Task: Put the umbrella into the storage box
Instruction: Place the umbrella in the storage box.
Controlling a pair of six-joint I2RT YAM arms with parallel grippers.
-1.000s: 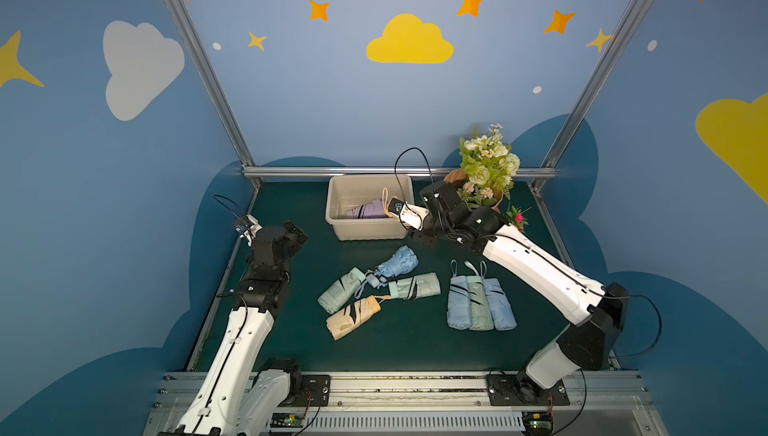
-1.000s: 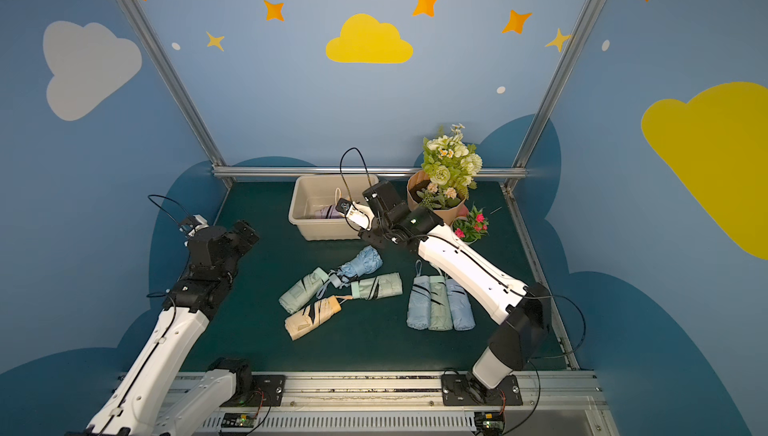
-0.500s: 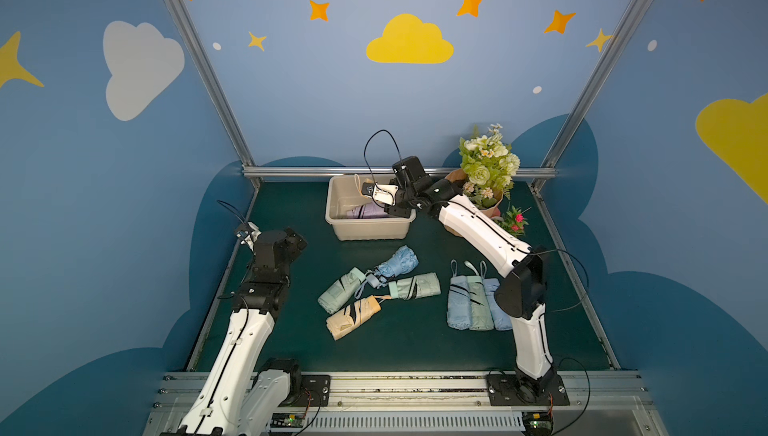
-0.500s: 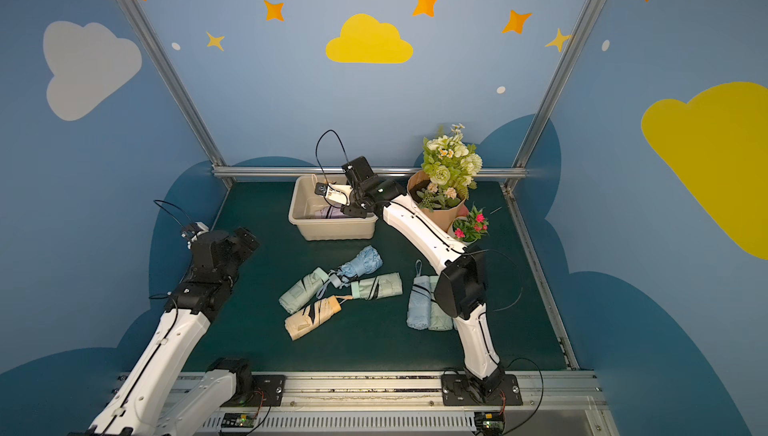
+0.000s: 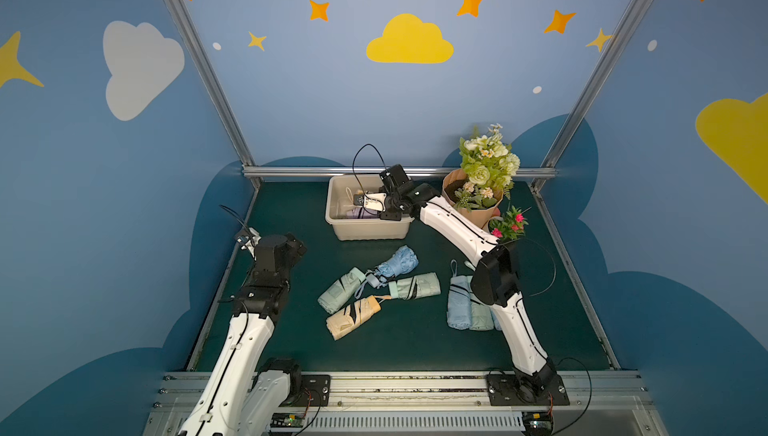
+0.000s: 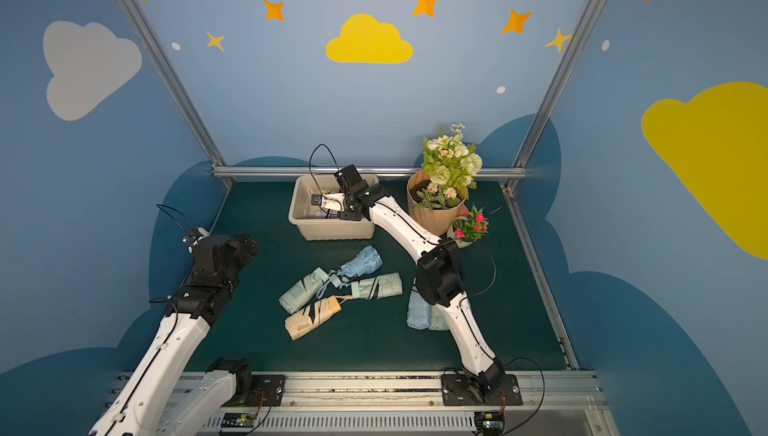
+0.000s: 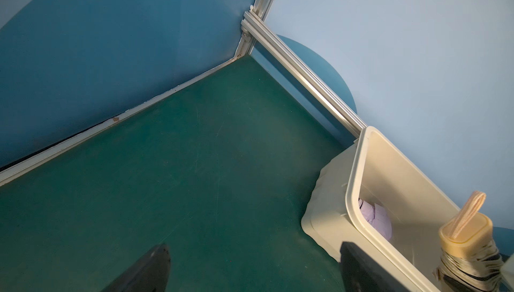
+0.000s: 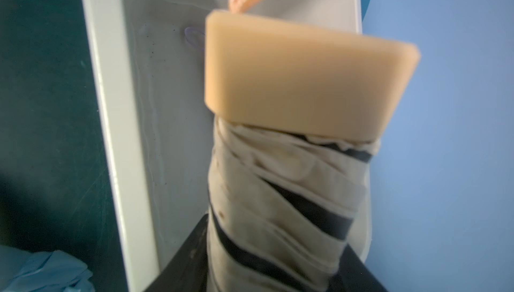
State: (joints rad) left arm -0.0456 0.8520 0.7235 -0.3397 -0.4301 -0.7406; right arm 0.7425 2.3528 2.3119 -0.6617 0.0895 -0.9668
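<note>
The beige storage box [image 5: 374, 230] [image 6: 337, 231] stands at the back of the green mat. My right gripper [image 5: 388, 204] [image 6: 348, 204] reaches over its right half and is shut on a cream umbrella with black stripes [image 5: 371, 201] [image 6: 331, 201] [image 8: 292, 187]. Its peach handle and loop [image 7: 467, 229] stick up past the box rim [image 7: 358, 171]. A lilac umbrella [image 5: 356, 213] [image 7: 375, 218] lies inside the box. My left gripper [image 5: 297, 247] [image 6: 248, 247] [image 7: 253, 262] hangs open over bare mat, left of the box, holding nothing.
Loose folded umbrellas lie mid-mat: light blue [image 5: 395, 263], two mint [image 5: 415, 286] [image 5: 343, 295] and peach [image 5: 353, 317]. More [image 5: 461, 309] lie side by side under the right arm. A peach flower pot [image 5: 469, 205] and a small pink-flower plant [image 5: 509, 226] stand right of the box.
The right arm has swung left and stretched out, carrying the striped umbrella from the box's right edge to over its inside. The left arm has barely moved.
</note>
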